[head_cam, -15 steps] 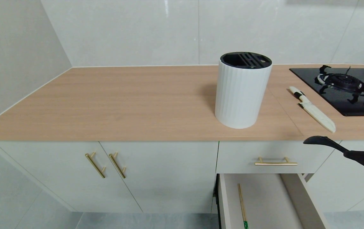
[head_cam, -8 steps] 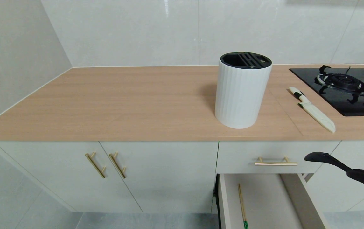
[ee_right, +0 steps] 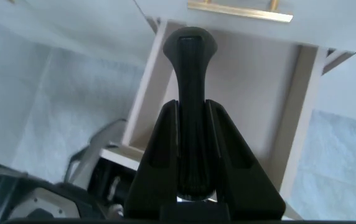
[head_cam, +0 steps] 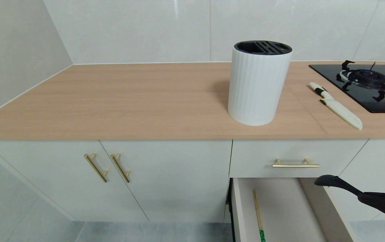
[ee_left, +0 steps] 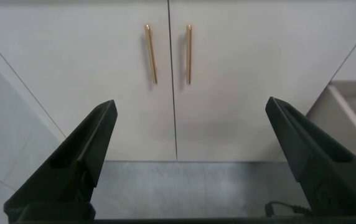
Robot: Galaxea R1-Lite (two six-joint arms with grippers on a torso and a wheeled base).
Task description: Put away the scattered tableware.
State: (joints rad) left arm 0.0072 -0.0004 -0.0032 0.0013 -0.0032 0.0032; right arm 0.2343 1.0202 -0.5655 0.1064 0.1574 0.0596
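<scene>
Drawer (head_cam: 280,208) beneath slim black utensil (head_cam: 328,180) (glossy, round-tipped)

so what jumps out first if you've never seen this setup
The tall white ribbed holder stands out on the wooden counter, with a pale knife lying to its right near the stove. Below, the right gripper holds a black utensil by the open drawer, where chopsticks lie.
</scene>
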